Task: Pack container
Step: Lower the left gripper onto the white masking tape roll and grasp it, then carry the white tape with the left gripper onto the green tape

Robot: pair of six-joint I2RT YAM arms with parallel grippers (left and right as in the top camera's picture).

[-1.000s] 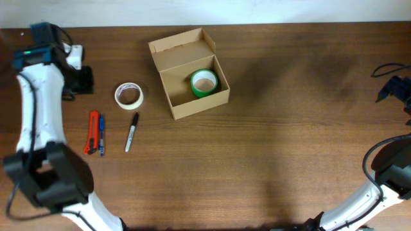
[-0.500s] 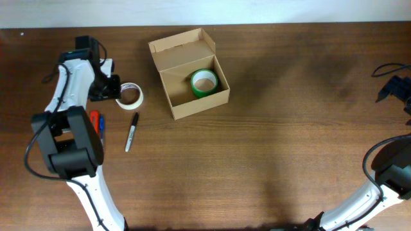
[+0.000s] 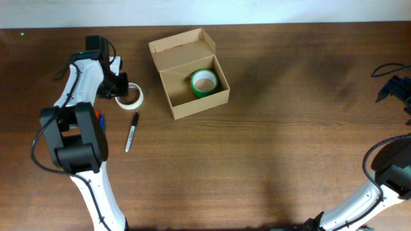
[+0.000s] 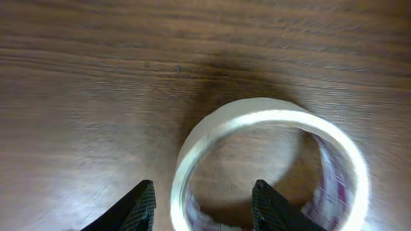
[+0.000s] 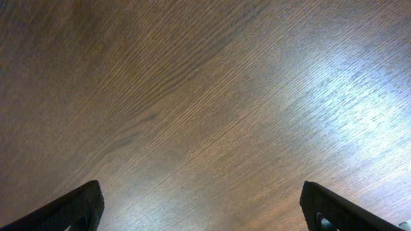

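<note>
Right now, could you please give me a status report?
Left gripper open, straddling rim of white tape roll. Right gripper open over table. Container open, green tape roll inside. Nothing blocking.

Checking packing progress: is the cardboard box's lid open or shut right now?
Open. The container has its flap folded back, and the overhead view looks straight inside, where a green tape roll lies.
</note>
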